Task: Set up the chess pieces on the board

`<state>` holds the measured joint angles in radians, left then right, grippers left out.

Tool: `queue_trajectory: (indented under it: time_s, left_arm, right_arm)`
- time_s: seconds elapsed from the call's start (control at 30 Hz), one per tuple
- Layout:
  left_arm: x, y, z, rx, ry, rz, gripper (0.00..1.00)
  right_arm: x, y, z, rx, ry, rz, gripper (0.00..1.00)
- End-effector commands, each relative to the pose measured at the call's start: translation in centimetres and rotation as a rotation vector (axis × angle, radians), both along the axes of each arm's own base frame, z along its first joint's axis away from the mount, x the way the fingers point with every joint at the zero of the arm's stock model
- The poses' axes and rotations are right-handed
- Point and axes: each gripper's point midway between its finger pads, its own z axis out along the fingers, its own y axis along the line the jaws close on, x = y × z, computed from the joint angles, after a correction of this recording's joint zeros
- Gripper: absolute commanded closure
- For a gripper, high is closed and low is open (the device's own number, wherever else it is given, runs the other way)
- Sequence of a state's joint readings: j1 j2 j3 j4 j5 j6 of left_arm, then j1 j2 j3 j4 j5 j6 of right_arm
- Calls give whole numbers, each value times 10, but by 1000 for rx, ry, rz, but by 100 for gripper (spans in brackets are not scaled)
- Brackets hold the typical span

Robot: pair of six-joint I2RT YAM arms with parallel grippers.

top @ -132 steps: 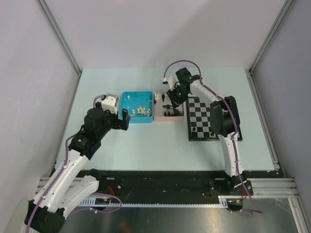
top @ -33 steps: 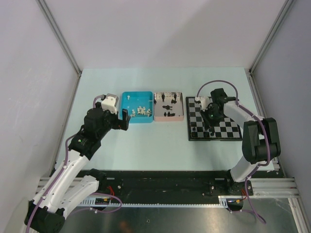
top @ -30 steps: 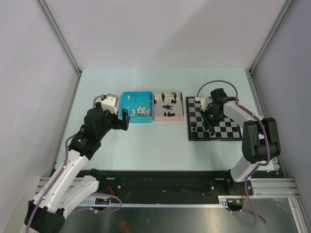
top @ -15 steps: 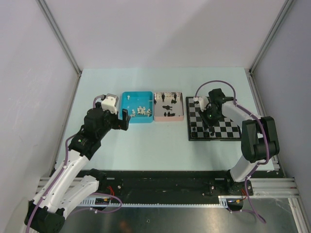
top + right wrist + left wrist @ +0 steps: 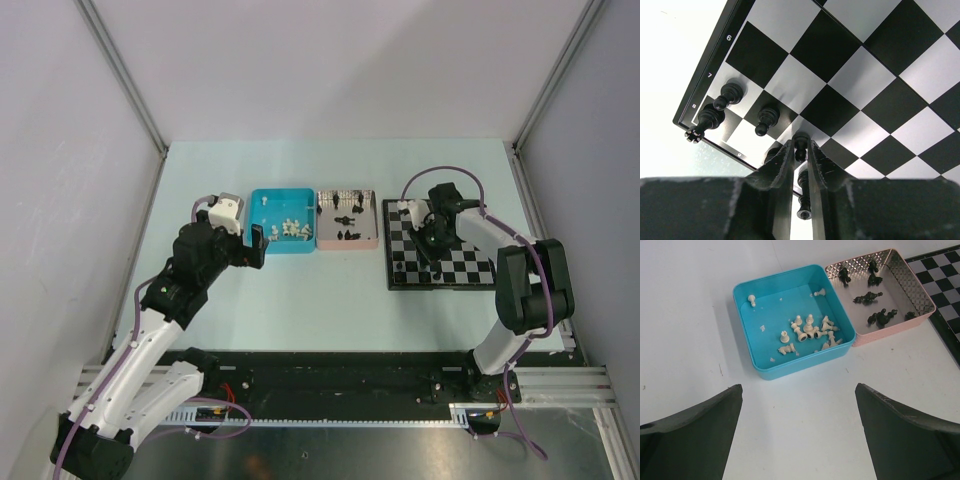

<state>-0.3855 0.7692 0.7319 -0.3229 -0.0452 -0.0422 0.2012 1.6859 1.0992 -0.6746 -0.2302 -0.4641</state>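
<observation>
The board (image 5: 470, 262) lies at the right of the table, with a few black chess pieces (image 5: 400, 272) along its front edge, near the left corner. My right gripper (image 5: 801, 142) reaches down onto the board near that edge. Its fingers are closed round a black pawn (image 5: 800, 146) that stands on a square. Two more black pawns (image 5: 765, 120) and a taller black piece (image 5: 705, 120) stand nearby, and another black piece (image 5: 802, 197) shows between the fingers behind the pawn. My left gripper (image 5: 798, 387) hangs open over bare table in front of the blue tray, holding nothing.
A blue tray (image 5: 745, 290) holds several white pieces (image 5: 810, 330). Against its right side, a pink tray (image 5: 920, 290) holds several black pieces (image 5: 875, 317). Both stand left of the board (image 5: 940, 270). Grey walls enclose the table.
Four seconds ago the right gripper was over the pink tray; it is now down on the board's left part and has shifted slightly left over the last second. The left arm has not moved.
</observation>
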Motion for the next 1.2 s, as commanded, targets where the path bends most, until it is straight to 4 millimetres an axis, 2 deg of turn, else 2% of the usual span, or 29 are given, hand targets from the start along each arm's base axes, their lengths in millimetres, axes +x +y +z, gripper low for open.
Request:
queue_trajectory:
  time_s: [0.0, 0.2, 0.3, 0.4, 0.53, 0.63, 0.67, 0.73, 0.87, 0.97, 1.1, 1.17]
  left_arm:
    - [1, -1, 9, 14, -47, -26, 1]
    - [2, -1, 9, 13, -48, -26, 1]
    - [2, -1, 8, 14, -45, -26, 1]
    - [2, -1, 7, 16, -41, -28, 1]
    - [2, -1, 8, 16, -44, -25, 1]
    - [1, 0, 10, 13, -53, -22, 1]
    - [1, 1, 12, 12, -58, -19, 1]
    - [1, 1, 13, 11, -62, -19, 1]
    - [1, 2, 14, 11, -65, -14, 1]
    - [1, 4, 13, 15, -67, -3, 1]
    - [1, 5, 13, 17, -67, 3, 0]
    - [2, 6, 13, 18, -69, 8, 0]
  right_arm:
    - [2, -1, 1, -8, -14, -3, 77]
    - [4, 3, 10, 14, -38, 3, 75]
    - [5, 4, 19, 32, -60, 6, 70]
    - [8, 4, 32, 50, -103, 12, 67]
    - [21, 2, 67, 85, -192, 25, 64]
    - [26, 12, 85, 135, -243, 76, 56]
    - [30, 21, 97, 175, -270, 107, 52]
    - [36, 32, 107, 220, -305, 146, 49]
    - [47, 76, 129, 360, -351, 276, 45]
    - [52, 107, 125, 406, -355, 373, 45]
    - [83, 137, 118, 397, -384, 438, 44]
    - [94, 139, 107, 317, -371, 441, 44]
